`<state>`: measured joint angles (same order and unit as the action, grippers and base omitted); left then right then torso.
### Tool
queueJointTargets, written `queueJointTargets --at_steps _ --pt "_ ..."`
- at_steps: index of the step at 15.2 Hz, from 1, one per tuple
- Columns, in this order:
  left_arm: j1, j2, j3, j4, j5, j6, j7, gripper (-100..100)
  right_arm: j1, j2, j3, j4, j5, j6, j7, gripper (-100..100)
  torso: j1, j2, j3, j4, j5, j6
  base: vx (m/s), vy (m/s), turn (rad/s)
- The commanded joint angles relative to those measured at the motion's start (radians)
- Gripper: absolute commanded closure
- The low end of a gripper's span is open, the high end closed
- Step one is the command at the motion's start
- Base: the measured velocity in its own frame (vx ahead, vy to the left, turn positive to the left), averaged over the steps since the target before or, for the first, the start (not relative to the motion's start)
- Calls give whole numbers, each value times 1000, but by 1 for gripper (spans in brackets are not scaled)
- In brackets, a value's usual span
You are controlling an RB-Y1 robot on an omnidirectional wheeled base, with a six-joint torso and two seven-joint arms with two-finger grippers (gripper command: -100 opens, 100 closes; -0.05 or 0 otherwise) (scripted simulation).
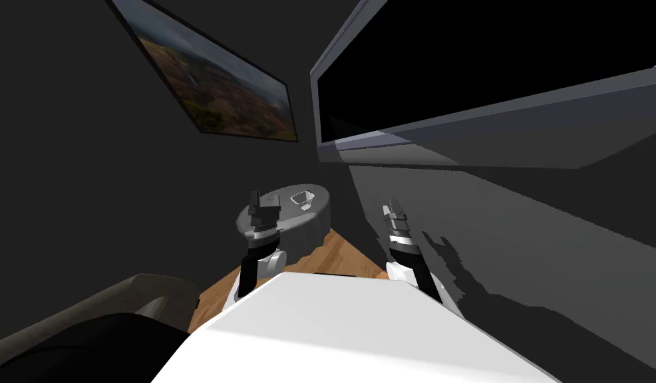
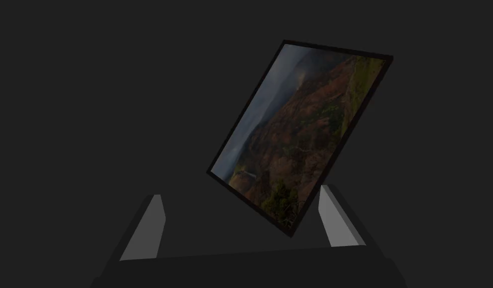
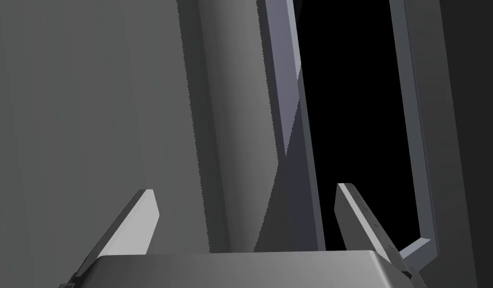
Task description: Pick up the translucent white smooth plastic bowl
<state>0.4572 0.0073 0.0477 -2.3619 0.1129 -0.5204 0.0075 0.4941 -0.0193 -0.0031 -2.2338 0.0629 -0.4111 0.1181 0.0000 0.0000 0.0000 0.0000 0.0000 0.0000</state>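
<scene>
A dark sofa (image 1: 120,299) fills the lower left corner, and above it a framed landscape picture (image 1: 220,80) hangs on the dark wall. To the right of the sofa's end, the left gripper (image 1: 255,199) is raised over the left part of a round grey desk (image 1: 313,226). In the left wrist view this gripper (image 2: 240,195) has its two light grey fingers (image 2: 148,227) set wide apart, with nothing between them.

The desk stands on a patch of wooden floor (image 1: 346,256), close to the corner where the two walls meet. The bowl (image 1: 302,199), small and white, sits upright on the desk's top toward its right side. It is to the right of the left gripper and clear of it, not touched by either gripper.

Further right, off the desk and beside the grey wall, the right gripper (image 1: 392,207) points forward. In the right wrist view this gripper (image 3: 245,190) is also spread wide and empty. Above it, a grey-framed window (image 1: 453,136) stretches toward the upper right, with a black area inside the frame.
</scene>
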Motion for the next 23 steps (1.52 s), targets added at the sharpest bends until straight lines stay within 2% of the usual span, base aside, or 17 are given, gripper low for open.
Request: queueJointTargets --at_steps 1,2,3,5,8,9,10,12,13,14,15,17,18,19,20,22,23 --pt "-1 38 8 0 8 15 3 -100 0 0 0 0 0 0 0 0 0 0 0 0 0 0 -27 -34 -47" --pt "-2 63 16 0 16 31 6 -100 0 0 0 0 0 0 0 0 -1 1 1 0 0 0 -65 -82 -90" --pt "-2 65 16 0 16 31 6 -100 0 0 0 0 0 0 0 0 -4 3 2 0 -1 0 -77 -91 -59" --pt "-5 120 41 -1 39 78 14 -100 0 0 0 0 0 0 0 0 -6 5 3 1 -1 0 -69 -88 -91" --pt "-7 148 57 -1 54 108 19 -100 0 0 0 0 0 0 0 0 -4 4 3 1 -1 0 -49 -48 -79" --pt "-9 176 75 -2 71 143 25 -100 0 0 0 0 0 0 0 0 -3 4 2 1 -1 0 -36 -22 -88" --pt "-9 176 75 -2 71 143 25 -100 0 0 0 0 0 0 0 0 -2 4 2 1 -1 0 -27 -17 -77" --pt "-12 203 95 -2 91 182 32 -100 0 0 0 0 0 0 0 0 -1 3 1 1 0 0 -24 -18 -120" --pt "-15 230 117 -2 112 213 39 -100 0 0 0 0 0 0 0 0 -1 2 1 1 0 0 -26 -19 -119" --pt "-15 230 117 -2 112 226 39 -100 0 0 0 0 0 0 0 0 -1 2 1 1 0 0 -25 -16 -92" --pt "-18 257 141 -3 135 254 47 -100 0 0 0 0 0 0 0 0 -1 2 1 1 0 0 -25 -20 -127" --pt "-18 257 141 -3 135 273 47 -100 0 0 0 0 0 0 0 0 -1 2 1 0 0 0 -18 -14 -63" --pt "-21 284 167 -3 159 308 56 -100 0 0 0 0 0 0 0 0 0 2 1 0 0 0 -14 -9 -104" --pt "-21 284 167 -3 159 323 56 -100 0 0 0 0 0 0 0 0 0 2 1 0 0 0 -15 -7 -110" --pt "-24 310 194 -4 185 347 65 -100 0 0 0 0 0 0 0 0 0 1 1 0 0 0 -16 -11 -142" --pt "-24 310 194 -4 185 377 65 -100 0 0 0 0 0 0 0 0 0 1 1 0 0 0 -14 -6 -93" --pt "-27 336 222 -4 212 404 75 -100 0 0 0 0 0 0 0 0 0 1 1 0 0 0 -13 -6 -104"
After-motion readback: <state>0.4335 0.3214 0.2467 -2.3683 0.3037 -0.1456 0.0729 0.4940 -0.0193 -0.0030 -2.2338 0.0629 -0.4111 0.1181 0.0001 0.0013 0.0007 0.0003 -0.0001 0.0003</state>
